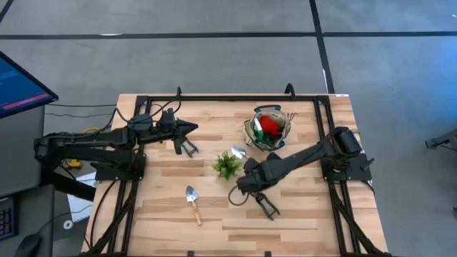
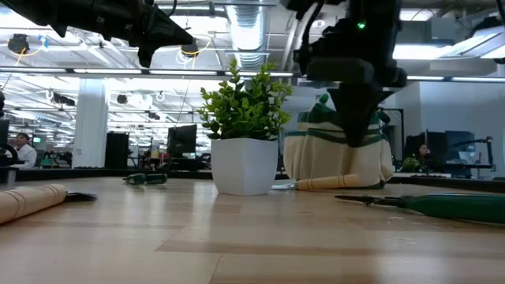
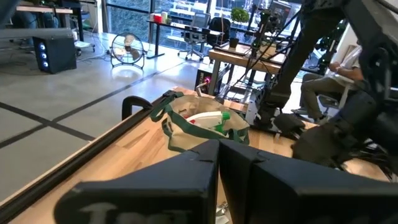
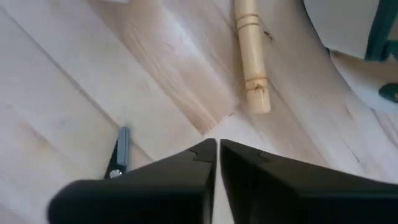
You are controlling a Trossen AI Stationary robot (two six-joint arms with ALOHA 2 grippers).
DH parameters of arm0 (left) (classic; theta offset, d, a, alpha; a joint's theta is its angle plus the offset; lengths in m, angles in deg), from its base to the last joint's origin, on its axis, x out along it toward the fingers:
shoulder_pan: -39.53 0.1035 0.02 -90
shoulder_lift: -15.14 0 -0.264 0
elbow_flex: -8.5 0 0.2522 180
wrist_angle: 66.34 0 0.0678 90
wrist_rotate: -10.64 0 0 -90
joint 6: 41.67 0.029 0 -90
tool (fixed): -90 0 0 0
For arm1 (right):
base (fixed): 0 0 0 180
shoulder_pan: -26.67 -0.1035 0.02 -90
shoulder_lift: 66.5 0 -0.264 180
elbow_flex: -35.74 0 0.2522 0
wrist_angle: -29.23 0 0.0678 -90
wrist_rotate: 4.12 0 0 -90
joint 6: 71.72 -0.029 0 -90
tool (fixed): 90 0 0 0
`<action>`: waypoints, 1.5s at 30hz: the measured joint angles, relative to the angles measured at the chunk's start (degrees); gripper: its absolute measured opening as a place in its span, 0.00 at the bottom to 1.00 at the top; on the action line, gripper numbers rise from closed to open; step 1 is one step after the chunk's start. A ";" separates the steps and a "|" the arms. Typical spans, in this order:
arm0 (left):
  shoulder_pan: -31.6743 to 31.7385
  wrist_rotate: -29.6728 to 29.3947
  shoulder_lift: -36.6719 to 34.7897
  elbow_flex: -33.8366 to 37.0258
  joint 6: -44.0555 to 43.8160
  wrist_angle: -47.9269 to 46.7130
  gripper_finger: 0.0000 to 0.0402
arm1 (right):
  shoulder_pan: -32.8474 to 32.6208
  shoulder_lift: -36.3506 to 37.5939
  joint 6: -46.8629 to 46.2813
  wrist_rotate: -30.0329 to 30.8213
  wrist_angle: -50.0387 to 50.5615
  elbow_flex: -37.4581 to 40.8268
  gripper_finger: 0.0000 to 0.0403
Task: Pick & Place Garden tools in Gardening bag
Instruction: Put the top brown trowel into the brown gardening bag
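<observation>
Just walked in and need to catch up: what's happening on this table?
The robot is packing garden tools into the gardening bag, which already holds red gloves. The right gripper hangs shut and empty over the table beside the pruning shears. The left gripper waits shut. A trowel lies near the plant.

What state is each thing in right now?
gardening bag: upright, open, red gloves inside.
trowel: flat on table, outside bag.
pruning shears: on table, not gripped.
plant: upright in its pot.
right gripper: shut, empty, over table near a wooden handle.
left gripper: shut, empty, raised.
</observation>
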State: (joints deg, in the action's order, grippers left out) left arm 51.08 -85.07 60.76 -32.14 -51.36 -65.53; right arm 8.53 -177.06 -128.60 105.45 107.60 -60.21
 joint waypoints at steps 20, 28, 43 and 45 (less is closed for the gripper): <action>-6.56 -3.11 0.28 0.00 -3.76 -0.24 0.00 | -4.74 0.05 6.70 4.86 -17.78 0.10 0.00; -11.96 -4.92 0.28 0.00 -3.80 -0.95 0.00 | -8.83 7.32 4.46 13.21 -13.12 0.78 0.00; -14.12 -4.97 0.28 0.00 -2.85 -3.08 0.00 | -13.54 26.64 0.32 19.46 -50.71 36.76 0.00; -14.12 -4.97 0.28 0.00 -2.71 -3.08 0.00 | -13.73 27.25 0.44 19.47 -52.38 39.54 0.00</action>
State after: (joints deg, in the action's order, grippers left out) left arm 36.96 -90.04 61.05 -32.14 -54.07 -68.62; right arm -5.20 -149.81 -128.16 124.92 55.22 -20.67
